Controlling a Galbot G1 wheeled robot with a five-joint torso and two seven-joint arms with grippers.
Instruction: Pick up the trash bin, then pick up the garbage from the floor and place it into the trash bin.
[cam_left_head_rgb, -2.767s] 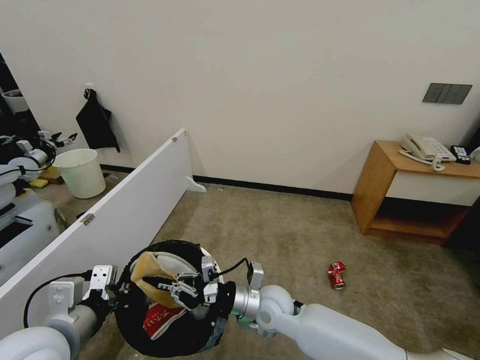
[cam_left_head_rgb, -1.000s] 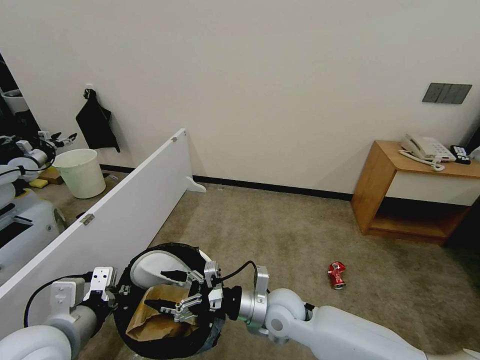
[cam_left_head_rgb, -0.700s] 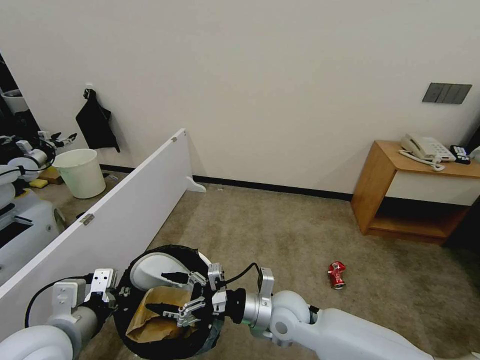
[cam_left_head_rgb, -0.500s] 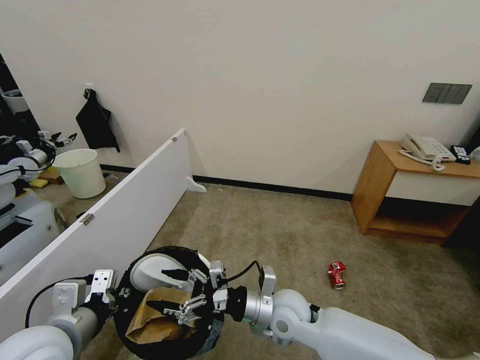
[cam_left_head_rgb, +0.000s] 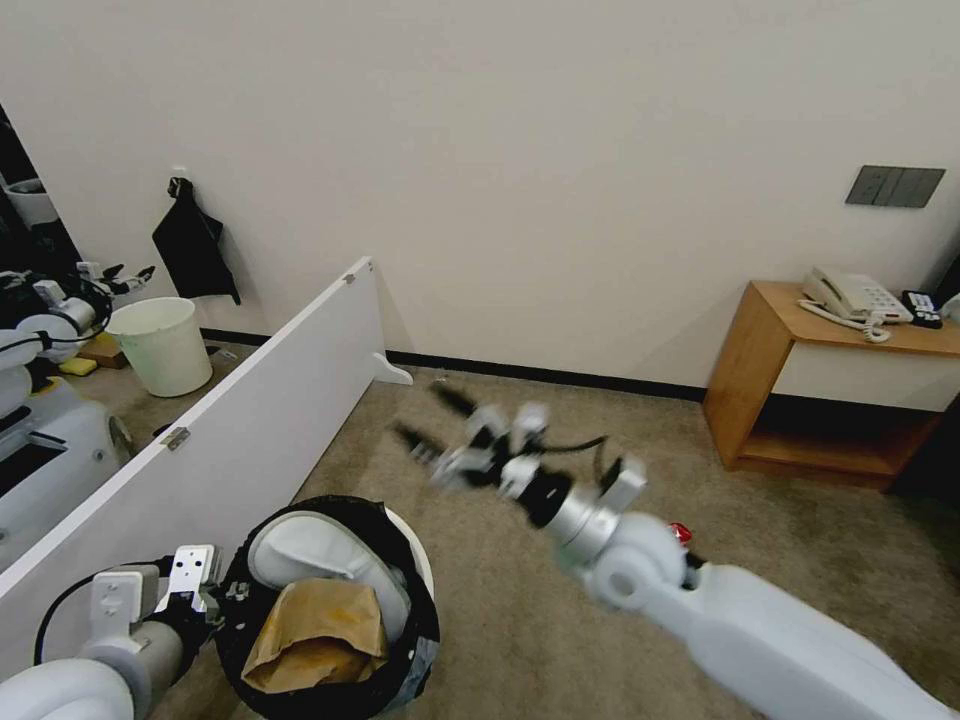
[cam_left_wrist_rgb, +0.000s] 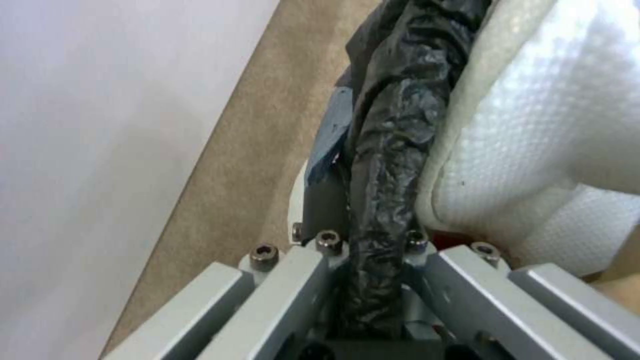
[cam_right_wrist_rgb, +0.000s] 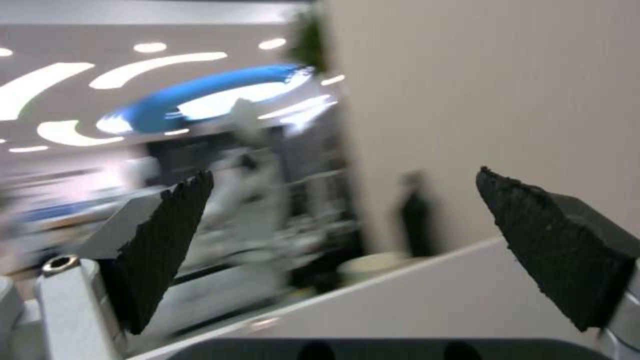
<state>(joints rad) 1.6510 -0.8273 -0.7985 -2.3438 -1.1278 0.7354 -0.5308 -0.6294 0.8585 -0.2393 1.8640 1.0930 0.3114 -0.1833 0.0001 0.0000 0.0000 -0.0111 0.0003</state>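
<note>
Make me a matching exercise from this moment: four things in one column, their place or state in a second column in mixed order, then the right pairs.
Things:
1. trash bin
2. brown paper bag
3. red can
4. right gripper

Places or states:
A. open and empty, raised above the carpet
B. lying on the carpet, partly hidden by the right arm
C. rim clamped by the left gripper
D. lying inside the bin beside a white slipper

Pairs: 1-C, 2-D, 3-B, 4-A

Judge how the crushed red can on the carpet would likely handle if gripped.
The crushed red can is largely hidden behind the right arm. Already dented, it probably yields further under the open right gripper. Its flattened shape looks unlikely to roll on carpet. Likely light.
</note>
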